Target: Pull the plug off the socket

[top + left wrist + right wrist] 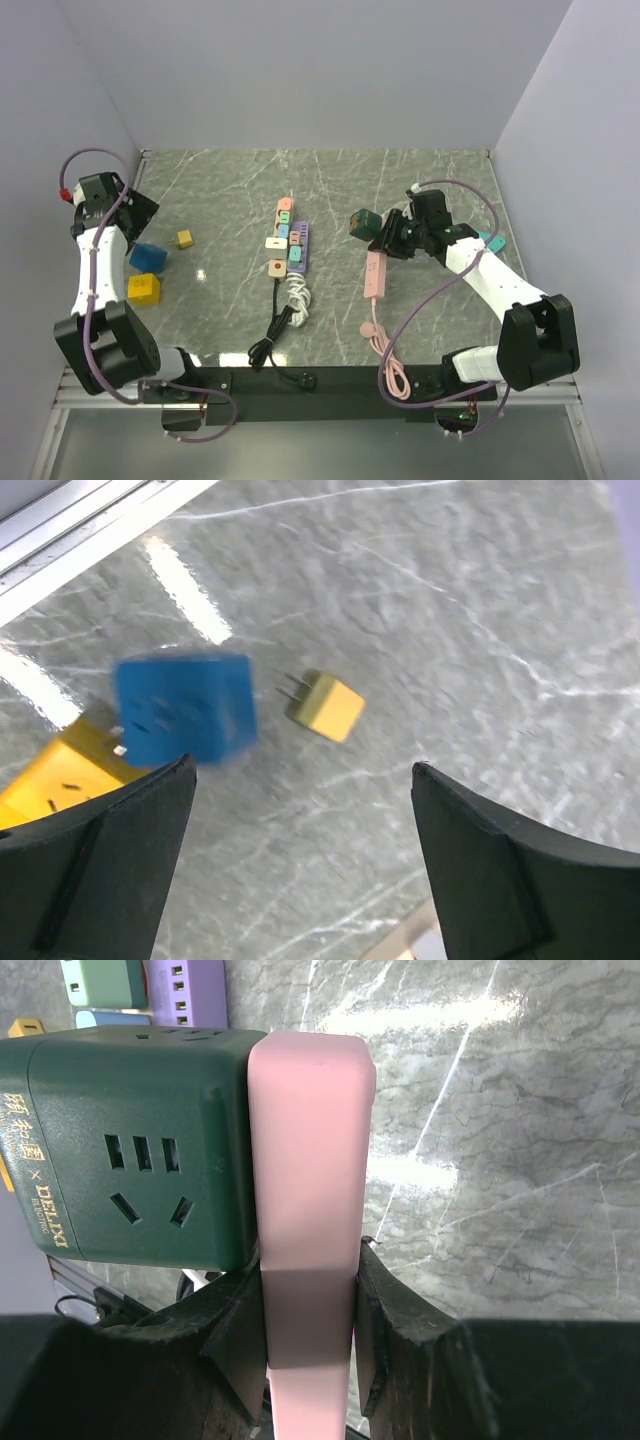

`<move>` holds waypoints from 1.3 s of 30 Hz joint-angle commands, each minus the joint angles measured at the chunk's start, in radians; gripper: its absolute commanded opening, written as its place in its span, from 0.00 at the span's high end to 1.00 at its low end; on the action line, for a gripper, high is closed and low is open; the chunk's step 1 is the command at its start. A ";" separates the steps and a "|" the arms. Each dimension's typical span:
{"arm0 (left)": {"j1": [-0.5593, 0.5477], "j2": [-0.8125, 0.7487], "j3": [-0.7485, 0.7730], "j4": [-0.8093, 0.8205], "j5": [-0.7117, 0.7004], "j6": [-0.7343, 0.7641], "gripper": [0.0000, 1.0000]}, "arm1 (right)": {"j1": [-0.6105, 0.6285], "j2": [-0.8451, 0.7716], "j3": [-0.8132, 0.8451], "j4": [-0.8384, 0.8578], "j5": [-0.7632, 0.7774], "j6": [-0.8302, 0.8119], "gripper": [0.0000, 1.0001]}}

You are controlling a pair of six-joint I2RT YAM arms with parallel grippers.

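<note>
A pink power strip (310,1160) stands between my right gripper's (308,1330) fingers, which are shut on its two sides. A dark green cube adapter (130,1150) with socket holes is plugged against the strip's left face. In the top view the green adapter (362,224) sits at the far end of the pink strip (375,275), lifted by the right gripper (395,240). My left gripper (303,767) is open and empty above the table at the far left (135,215).
Under the left gripper lie a blue cube socket (185,705), a small yellow plug (325,705) and a yellow cube (60,770). A purple power strip (297,246) carrying several coloured plugs lies mid-table, with a white cable coil (297,295) and a black cable (270,335). The pink cable (385,350) trails to the near edge.
</note>
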State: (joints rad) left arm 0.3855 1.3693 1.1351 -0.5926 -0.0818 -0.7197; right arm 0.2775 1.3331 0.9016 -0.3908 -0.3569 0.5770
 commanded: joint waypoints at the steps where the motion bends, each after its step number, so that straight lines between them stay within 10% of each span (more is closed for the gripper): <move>1: -0.034 -0.094 -0.020 -0.043 0.046 -0.004 0.05 | 0.011 0.001 0.075 0.020 -0.043 -0.017 1.00; 9: -0.353 -0.139 -0.041 0.238 0.437 0.023 0.01 | 0.028 0.058 0.131 -0.003 -0.162 -0.088 1.00; 21: -0.848 0.166 0.112 0.502 0.484 -0.093 0.01 | 0.137 0.083 0.146 0.023 -0.177 -0.065 1.00; 39: -0.984 0.269 0.183 0.389 0.399 -0.127 0.01 | 0.166 0.074 0.191 0.070 -0.103 0.004 1.00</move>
State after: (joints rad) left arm -0.5934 1.6474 1.2762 -0.1818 0.3443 -0.8364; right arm 0.4389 1.4220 1.0233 -0.3901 -0.4496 0.5510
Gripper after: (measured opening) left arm 0.993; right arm 0.393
